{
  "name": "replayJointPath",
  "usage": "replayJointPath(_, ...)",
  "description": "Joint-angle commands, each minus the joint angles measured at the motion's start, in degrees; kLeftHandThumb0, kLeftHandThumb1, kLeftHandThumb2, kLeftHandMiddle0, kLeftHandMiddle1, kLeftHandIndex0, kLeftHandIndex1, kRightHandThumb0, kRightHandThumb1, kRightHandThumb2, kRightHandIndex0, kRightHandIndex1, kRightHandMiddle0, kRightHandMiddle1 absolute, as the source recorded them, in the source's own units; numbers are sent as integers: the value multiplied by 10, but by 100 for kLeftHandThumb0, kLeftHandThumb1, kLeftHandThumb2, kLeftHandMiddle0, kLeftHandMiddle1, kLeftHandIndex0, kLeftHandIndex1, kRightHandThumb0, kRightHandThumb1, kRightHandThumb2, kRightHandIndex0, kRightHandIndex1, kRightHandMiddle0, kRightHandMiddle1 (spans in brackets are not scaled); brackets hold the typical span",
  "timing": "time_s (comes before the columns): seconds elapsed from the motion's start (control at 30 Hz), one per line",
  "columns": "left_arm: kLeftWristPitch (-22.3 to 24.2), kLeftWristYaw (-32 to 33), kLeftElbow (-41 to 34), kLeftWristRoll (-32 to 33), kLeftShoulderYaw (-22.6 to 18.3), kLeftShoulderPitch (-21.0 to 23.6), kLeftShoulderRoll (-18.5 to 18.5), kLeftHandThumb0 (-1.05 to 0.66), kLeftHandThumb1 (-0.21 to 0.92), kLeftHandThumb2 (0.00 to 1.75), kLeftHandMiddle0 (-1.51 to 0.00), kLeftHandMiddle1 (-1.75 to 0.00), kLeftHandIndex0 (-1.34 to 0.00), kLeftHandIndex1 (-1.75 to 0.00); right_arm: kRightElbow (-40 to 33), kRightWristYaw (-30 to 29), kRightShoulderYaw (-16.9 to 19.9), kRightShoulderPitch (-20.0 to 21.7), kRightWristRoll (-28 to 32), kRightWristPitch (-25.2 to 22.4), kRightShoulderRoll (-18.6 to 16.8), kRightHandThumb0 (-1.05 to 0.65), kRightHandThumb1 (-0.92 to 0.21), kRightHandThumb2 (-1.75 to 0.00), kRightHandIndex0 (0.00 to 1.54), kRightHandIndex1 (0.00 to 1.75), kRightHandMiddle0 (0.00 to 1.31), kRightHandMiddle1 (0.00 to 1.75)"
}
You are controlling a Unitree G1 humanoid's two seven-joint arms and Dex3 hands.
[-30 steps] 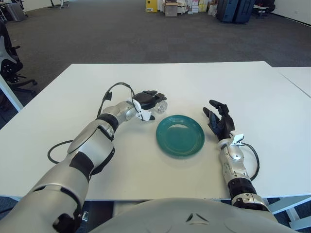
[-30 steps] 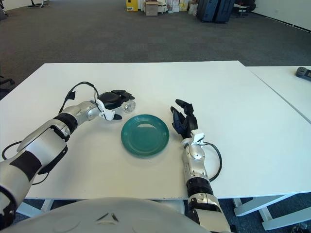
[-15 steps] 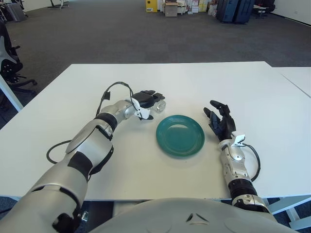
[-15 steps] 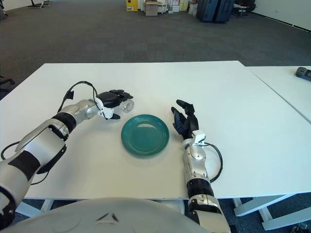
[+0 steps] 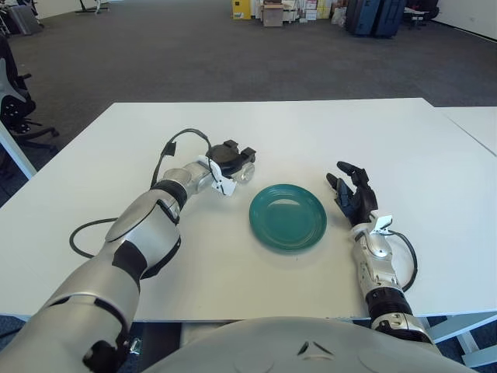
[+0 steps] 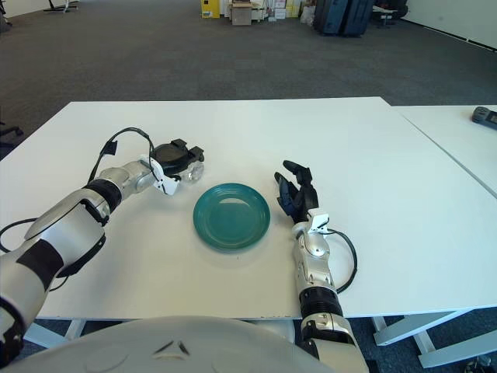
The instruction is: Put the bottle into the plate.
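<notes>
1. The robot's left hand (image 5: 230, 158) is closing from the side around a small clear plastic bottle (image 5: 244, 172), lying on its side on the white table (image 5: 419, 148). The dark fingers reach around it, with only its pale end showing past them on the plate side. A grip from the side suits an object lying flat, since the fingers can close around the barrel without sliding under it.

2. The bottle sits at about ten o'clock from the round teal plate (image 5: 288, 216), near its rim but not touching it. It is not yet in the plate, and it has not been lifted off the table.

3. The plate lies flat and bare between the two hands, so the carry from the bottle is short and nothing stands in the way.

4. The right hand (image 5: 352, 196) shows just beside the plate at three o'clock, its fingers spread and pointing away from the robot, holding nothing. It seems to be kept clear of the plate so the left hand can work alone.

5. By my judgement the step in hand is securing the grasp; lifting and moving toward four o'clock would follow.
</notes>
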State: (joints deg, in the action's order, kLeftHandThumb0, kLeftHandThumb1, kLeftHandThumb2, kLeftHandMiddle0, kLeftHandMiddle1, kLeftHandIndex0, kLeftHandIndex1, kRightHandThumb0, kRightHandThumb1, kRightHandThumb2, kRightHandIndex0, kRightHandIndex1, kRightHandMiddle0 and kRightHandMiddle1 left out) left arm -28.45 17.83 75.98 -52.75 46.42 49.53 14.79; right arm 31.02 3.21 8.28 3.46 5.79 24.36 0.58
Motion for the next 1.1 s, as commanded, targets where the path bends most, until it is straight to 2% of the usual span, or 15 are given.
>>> replayJointPath(0.0,2,-1,11,-11,8,-14,8,46,29,133,-61,-174,0,-174,18,1,5,-25,6,-25,0,-66,-92,-61,54,8,0,103)
replayJointPath(0.27,1,21,12,-31,27,-16,16,49,24,141,-66,-175,-15,-175,14,28,13,-27,35,-39,-2,-71,-92,-69,52,8,0,100)
replayJointPath(0.3,1,25,11,-34,29,-17,17,31,26,138,-61,-175,-27,-175,14,30,14,-27,38,-41,-2,-72,-92,-70,52,8,0,100)
replayJointPath(0.37,-1,35,10,-38,32,-18,21,16,28,136,-56,-175,-38,-175,13,35,15,-27,43,-45,-2,-72,-92,-72,52,8,0,100)
replayJointPath(0.47,-4,46,9,-43,38,-18,24,5,28,136,-54,-175,-47,-175,14,45,19,-26,51,-47,-4,-72,-92,-74,53,9,1,100)
replayJointPath(0.87,-1,88,9,-70,66,-16,32,-1,26,138,-54,-175,-53,-175,17,71,23,-24,67,-40,-7,-72,-92,-80,54,11,0,102)
replayJointPath(0.9,1,95,9,-73,69,-16,32,-1,24,141,-56,-175,-54,-175,17,74,24,-24,70,-41,-7,-72,-92,-81,54,11,0,102)
replayJointPath(1.0,3,111,9,-76,72,-18,32,-1,8,158,-75,-175,-61,-171,18,81,24,-24,75,-40,-6,-72,-92,-83,55,12,0,101)
replayJointPath(1.07,3,116,10,-74,71,-20,31,-1,4,163,-80,-175,-62,-172,18,83,24,-24,76,-39,-6,-72,-92,-83,55,13,0,101)
